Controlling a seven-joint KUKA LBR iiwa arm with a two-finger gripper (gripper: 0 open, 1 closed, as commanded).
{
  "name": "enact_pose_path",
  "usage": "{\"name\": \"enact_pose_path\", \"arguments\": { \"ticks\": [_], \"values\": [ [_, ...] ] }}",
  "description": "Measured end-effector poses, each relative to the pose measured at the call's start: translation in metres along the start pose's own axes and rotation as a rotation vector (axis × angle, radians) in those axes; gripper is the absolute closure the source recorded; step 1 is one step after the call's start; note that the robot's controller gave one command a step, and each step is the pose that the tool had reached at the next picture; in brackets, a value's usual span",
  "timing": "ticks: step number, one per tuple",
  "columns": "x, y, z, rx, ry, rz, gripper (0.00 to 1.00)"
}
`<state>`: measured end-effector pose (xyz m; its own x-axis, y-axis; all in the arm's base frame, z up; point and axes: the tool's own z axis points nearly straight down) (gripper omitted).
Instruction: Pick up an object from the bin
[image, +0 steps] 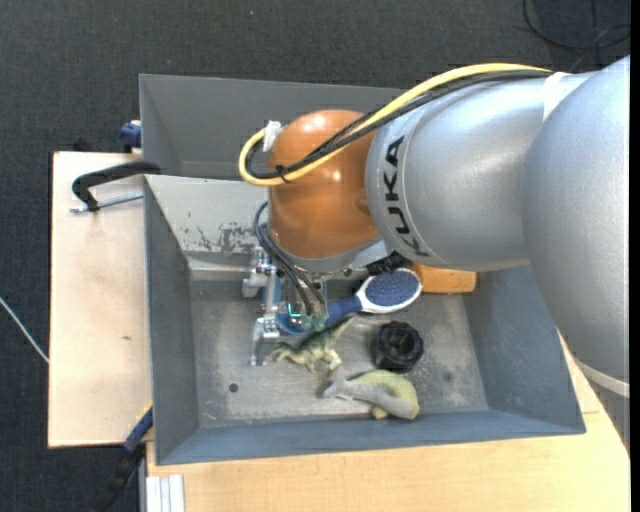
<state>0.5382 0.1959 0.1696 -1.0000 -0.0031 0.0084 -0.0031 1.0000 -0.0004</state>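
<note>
from my console the gripper (272, 338) sits low on the floor of the grey metal bin (175, 330), at about 9 o'clock from the floor's middle. above it is the arm's glossy orange cover (315, 185), with a yellow cable (300, 165) looped across. whether the gripper is released or clenched i cannot tell, because the wrist hides too much, and i see nothing plainly gripped.

the likeliest target, i judge, is the olive-green toy dinosaur (318, 350). it is a thin, rubbery-looking figure with splayed limbs, lying flat just at the gripper's 4 o'clock, touching it or nearly so. those narrow limbs offer places to pinch, which i take to be why the wrist points straight down beside it.

at the gripper's 2 o'clock lies a brush (390, 291) with a blue handle and a white, dotted oval head, just beside an orange block (447, 280). a black round cap (398, 346) of hard-looking plastic rests at 3 o'clock. at 5 o'clock, near the front wall, lies a pale yellow-green curved thing (388, 393) that looks soft; what it is i cannot say.
</note>
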Motion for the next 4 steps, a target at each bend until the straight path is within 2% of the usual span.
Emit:
{"name": "enact_pose_path", "arguments": {
  "ticks": [1,2,3,4],
  "values": [
    [0.013,-0.067,0.023,0.001,-0.004,0.152,0.0],
    [0.021,-0.097,0.084,-0.008,-0.023,0.197,0.0],
    [0.02,-0.098,0.084,-0.008,-0.023,0.2,1.0],
    [-0.019,-0.148,-0.022,-0.01,-0.006,-0.106,1.0]
  ]
}}
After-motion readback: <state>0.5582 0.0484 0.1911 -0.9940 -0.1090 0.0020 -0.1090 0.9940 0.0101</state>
